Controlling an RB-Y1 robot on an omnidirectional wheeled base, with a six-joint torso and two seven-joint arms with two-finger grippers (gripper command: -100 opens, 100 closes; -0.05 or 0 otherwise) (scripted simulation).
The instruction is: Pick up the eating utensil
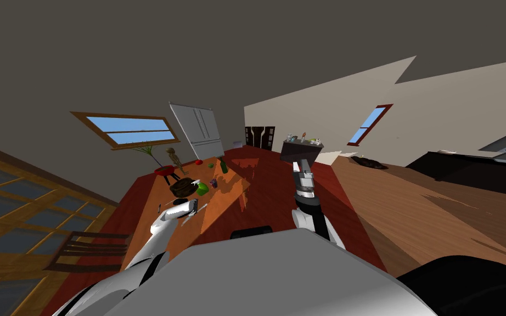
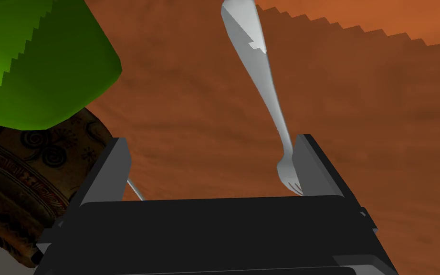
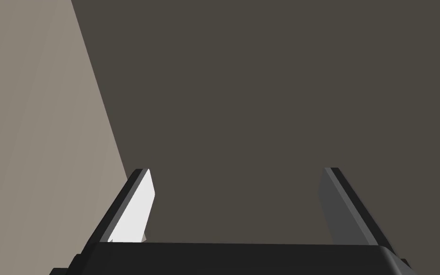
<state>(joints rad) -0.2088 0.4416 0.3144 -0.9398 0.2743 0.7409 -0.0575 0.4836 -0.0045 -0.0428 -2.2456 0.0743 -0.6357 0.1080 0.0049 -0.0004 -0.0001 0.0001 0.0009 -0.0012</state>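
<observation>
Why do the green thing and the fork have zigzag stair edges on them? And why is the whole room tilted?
Left wrist view: the stairs are blocky shadow edges, stepping across the green object, the fork and the table. Head view: the very wide lens tilts and splays everything together, so the slant is the camera's.

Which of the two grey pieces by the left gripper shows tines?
The fork: its tines lie between the open jaws of the left gripper; the other piece is a bare thin rod.
</observation>
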